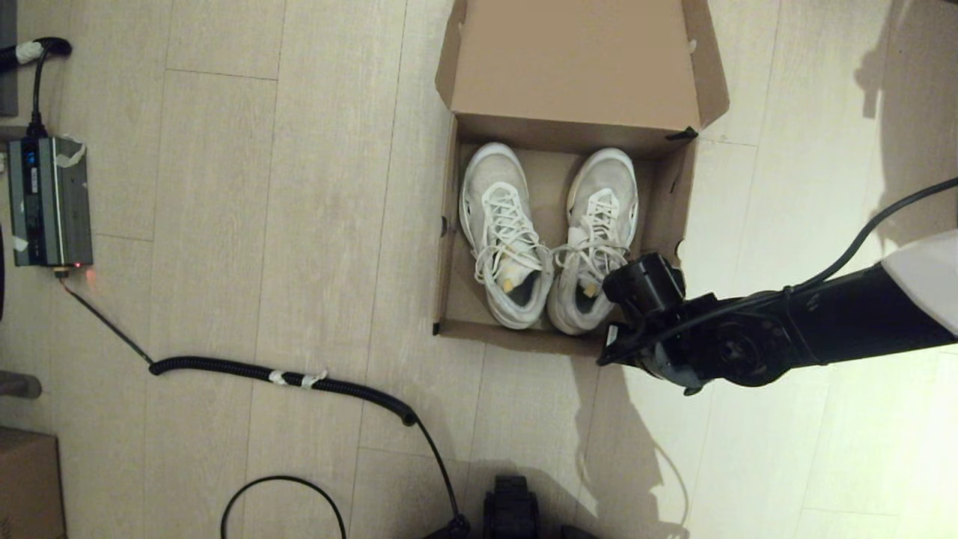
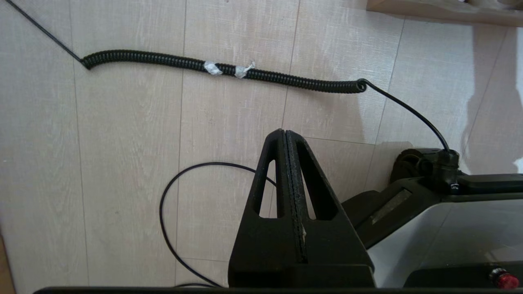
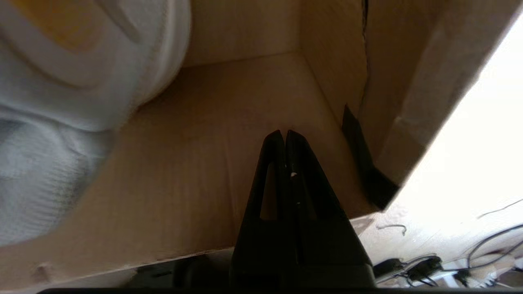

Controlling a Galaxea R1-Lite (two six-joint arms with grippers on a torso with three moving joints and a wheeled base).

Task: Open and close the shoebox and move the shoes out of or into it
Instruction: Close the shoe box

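Shoebox (image 1: 449, 247) on the floor with lid flung back, leaving the inside reachable from above. 2 shoes (image 1: 550, 236) side by side inside, toes toward the hinge, heels toward the robot, so likely either just packed or ready for pulling out. Right gripper (image 3: 284, 134) dipped into the near right corner of the box, beside the heel of the right-hand shoe, fingers pressed together, gripping nothing, tips well above the cardboard bottom. Left gripper (image 2: 285, 132) parked well above bare floor near a coiled cable (image 2: 220, 70), fingers likewise together and empty
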